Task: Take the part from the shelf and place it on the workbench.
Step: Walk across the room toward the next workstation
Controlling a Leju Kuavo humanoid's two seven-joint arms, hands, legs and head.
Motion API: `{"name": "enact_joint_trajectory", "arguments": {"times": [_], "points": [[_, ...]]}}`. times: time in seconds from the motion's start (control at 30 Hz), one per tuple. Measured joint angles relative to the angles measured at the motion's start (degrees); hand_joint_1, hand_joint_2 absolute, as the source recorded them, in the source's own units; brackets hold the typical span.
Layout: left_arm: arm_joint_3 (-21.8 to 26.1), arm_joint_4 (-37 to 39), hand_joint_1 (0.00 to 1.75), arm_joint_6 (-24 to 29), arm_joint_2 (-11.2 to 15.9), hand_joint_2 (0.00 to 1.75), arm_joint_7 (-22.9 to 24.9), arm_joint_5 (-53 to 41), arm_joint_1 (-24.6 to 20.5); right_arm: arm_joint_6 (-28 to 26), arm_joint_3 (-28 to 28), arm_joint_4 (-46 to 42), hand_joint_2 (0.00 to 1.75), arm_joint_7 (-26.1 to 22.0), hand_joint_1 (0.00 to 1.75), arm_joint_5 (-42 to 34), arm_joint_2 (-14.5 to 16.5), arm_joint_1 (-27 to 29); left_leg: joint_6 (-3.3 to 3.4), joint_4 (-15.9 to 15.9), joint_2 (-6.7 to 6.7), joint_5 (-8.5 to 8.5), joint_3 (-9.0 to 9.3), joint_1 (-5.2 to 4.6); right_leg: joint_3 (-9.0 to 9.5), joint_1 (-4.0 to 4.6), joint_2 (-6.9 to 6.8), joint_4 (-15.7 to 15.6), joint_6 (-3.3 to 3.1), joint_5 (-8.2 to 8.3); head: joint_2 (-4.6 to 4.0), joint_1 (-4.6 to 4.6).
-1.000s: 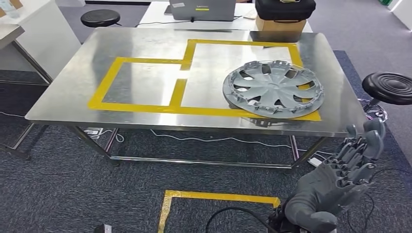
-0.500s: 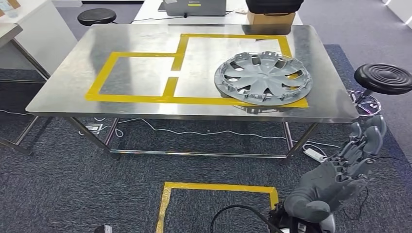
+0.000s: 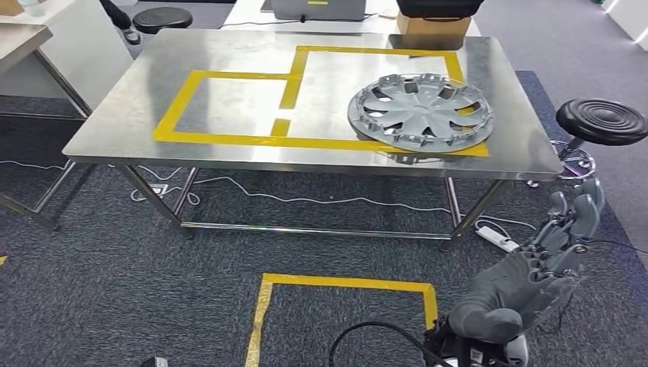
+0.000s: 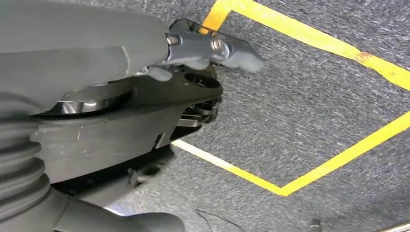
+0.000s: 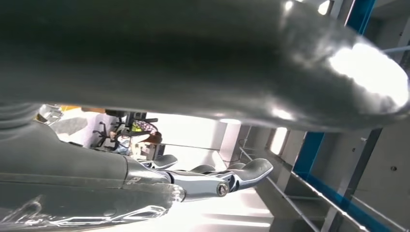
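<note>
The part, a grey wheel cover [image 3: 420, 112], lies flat on the right side of the steel workbench [image 3: 130, 115], over the corner of a yellow tape outline. My right hand [image 3: 535, 279] hangs low at the bottom right, in front of and below the bench's right end, well apart from the cover. Its fingers are spread and point upward with nothing in them. In the right wrist view the same hand [image 5: 145, 183] shows its fingers [image 5: 246, 171] extended and bare. My left hand [image 4: 96, 111] hangs over the carpet and holds nothing, its thumb [image 4: 232, 48] sticking out.
A black stool [image 3: 604, 121] stands by the bench's right end, another stool [image 3: 159, 17] at the far left. A power strip [image 3: 497, 238] and cables lie under the bench. A yellow tape square [image 3: 344, 284] marks the carpet. A white table [image 3: 46, 46] stands left; a laptop [image 3: 317, 8] and box [image 3: 432, 23] behind.
The whole picture has shifted, so the camera moved: the bench now sits higher and further right in view. The wheel cover stays put on it. My right hand keeps its pose.
</note>
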Motion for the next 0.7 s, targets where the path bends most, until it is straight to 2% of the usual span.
{"name": "enact_joint_trajectory", "arguments": {"times": [0.03,0.1,0.13,0.17,0.2,0.27,0.3,0.33,0.37,0.4,0.43,0.5,0.53,0.57,0.63,0.67,0.7], "points": [[0.12,0.0,0.0,0.0,0.01,1.75,-0.03,-0.01,-0.01,-0.11,-0.05,0.0,0.0,-0.02,0.0,-0.01,0.09,-0.02,-0.3,0.18,-0.02,0.29,-0.22,-0.05,0.84,0.08,0.07,-1.6,-0.24,-0.21,0.0,0.02],[0.4,0.0,0.0,0.03,0.02,1.75,-0.04,-0.04,-0.02,-0.34,-0.17,0.0,0.0,-0.08,0.0,-0.03,0.23,0.0,-0.99,0.33,-0.03,0.79,-0.55,-0.02,0.27,0.15,0.17,-1.78,-1.02,0.05,0.0,0.04],[0.51,0.0,0.0,0.05,0.03,1.75,-0.04,-0.07,-0.02,-0.42,-0.21,0.0,0.0,-0.1,0.0,-0.02,0.28,0.0,-1.36,0.67,-0.03,0.37,-0.84,0.04,-0.07,0.1,0.14,-1.74,-1.5,0.35,0.0,0.06],[0.58,0.0,0.0,0.07,0.05,1.75,-0.04,-0.09,-0.02,-0.44,-0.26,0.0,0.0,-0.12,0.0,-0.02,0.33,-0.01,-1.72,1.78,-0.04,-0.87,-1.4,0.08,-0.39,0.03,0.09,-1.77,-2.0,0.75,0.0,-0.03],[0.63,0.0,0.0,0.09,0.1,1.75,-0.05,-0.11,-0.02,-0.45,-0.28,0.0,0.0,-0.13,0.0,-0.01,0.38,-0.02,-2.04,4.11,-0.06,-2.97,-2.39,0.13,-0.82,-0.06,0.04,-1.82,-2.41,1.23,0.0,-0.12],[0.71,0.0,0.0,0.1,0.19,1.75,-0.05,-0.2,-0.04,-0.46,-0.38,0.0,0.0,-0.14,0.0,-0.02,0.42,0.01,-2.51,11.72,-0.06,-8.06,-5.21,0.18,-2.04,-0.03,0.0,-1.75,-2.79,2.23,0.0,-0.3],[0.73,0.0,0.0,0.1,0.24,1.75,-0.06,-0.3,-0.03,-0.5,-0.44,0.0,0.0,-0.15,0.0,-0.03,0.43,0.05,-2.61,15.19,-0.06,-9.63,-6.28,0.19,-2.76,-0.01,0.0,-1.7,-2.81,2.73,0.0,-0.31],[0.74,0.0,0.0,0.11,0.27,1.75,-0.05,-0.41,-0.02,-0.54,-0.49,0.0,0.0,-0.19,0.0,-0.06,0.43,0.09,-2.62,17.06,-0.06,-10.03,-6.54,0.19,-3.43,0.02,0.0,-1.65,-2.78,3.18,0.0,-0.32],[0.74,0.0,0.0,0.11,0.3,1.75,-0.05,-0.53,-0.02,-0.6,-0.53,0.0,0.0,-0.23,0.0,-0.1,0.44,0.12,-2.55,16.77,-0.06,-9.32,-5.73,0.19,-4.03,0.04,0.02,-1.59,-2.71,3.59,0.0,-0.32],[0.74,0.0,0.0,0.1,0.31,1.75,-0.05,-0.65,-0.02,-0.66,-0.55,0.0,0.0,-0.3,0.0,-0.17,0.45,0.14,-2.4,14.33,-0.06,-7.88,-3.84,0.19,-4.54,0.05,0.04,-1.53,-2.6,3.95,0.0,-0.32],[0.74,0.0,0.0,0.09,0.31,1.75,-0.04,-0.74,-0.04,-0.71,-0.55,0.0,0.0,-0.38,0.0,-0.27,0.47,0.14,-2.21,10.34,-0.06,-6.37,-1.04,0.19,-4.9,0.05,0.07,-1.48,-2.44,4.28,0.0,-0.32],[0.74,0.0,0.0,0.07,0.3,0.87,-0.04,-0.96,-0.13,-0.79,-0.56,-0.01,0.0,-0.54,0.0,-0.49,0.52,0.11,-1.77,2.41,-0.08,-4.7,4.2,0.11,-5.49,0.24,0.09,-1.34,-1.99,4.86,0.0,-0.3],[0.74,0.0,0.0,0.07,0.3,0.44,-0.04,-1.07,-0.18,-0.81,-0.57,-0.02,0.0,-0.6,0.0,-0.6,0.54,0.09,-1.54,0.13,-0.09,-4.57,5.5,0.06,-5.71,0.33,0.08,-1.27,-1.73,5.16,0.0,-0.28],[0.74,0.0,0.0,0.07,0.29,0.0,-0.04,-1.16,-0.17,-0.83,-0.58,-0.02,0.0,-0.66,0.0,-0.67,0.54,0.08,-1.28,-0.72,-0.1,-4.61,5.79,-0.04,-5.91,0.38,0.05,-1.27,-1.44,5.44,0.0,-0.27],[0.74,0.0,0.0,0.04,0.25,0.0,-0.05,-1.25,-0.06,-0.91,-0.65,-0.03,0.0,-0.81,0.0,-0.87,0.54,0.1,-0.48,-0.93,-0.04,-4.22,5.28,0.04,-6.29,0.32,0.06,-1.15,-0.84,5.69,0.0,-0.31],[0.74,0.0,0.0,0.03,0.23,0.0,-0.09,-1.27,-0.03,-0.96,-0.7,-0.03,0.0,-0.92,0.0,-0.96,0.54,0.11,-0.02,-1.01,0.0,-3.89,5.1,0.12,-6.78,0.27,0.06,-0.31,-0.52,4.98,0.0,-0.2],[0.74,0.0,0.0,0.0,0.2,0.0,-0.14,-1.27,-0.03,-0.99,-0.75,-0.04,0.0,-1.03,0.0,-1.05,0.54,0.13,0.38,-1.11,0.05,-3.54,4.87,0.24,-7.71,0.22,0.07,1.76,-0.19,3.49,0.0,-0.04]]}}
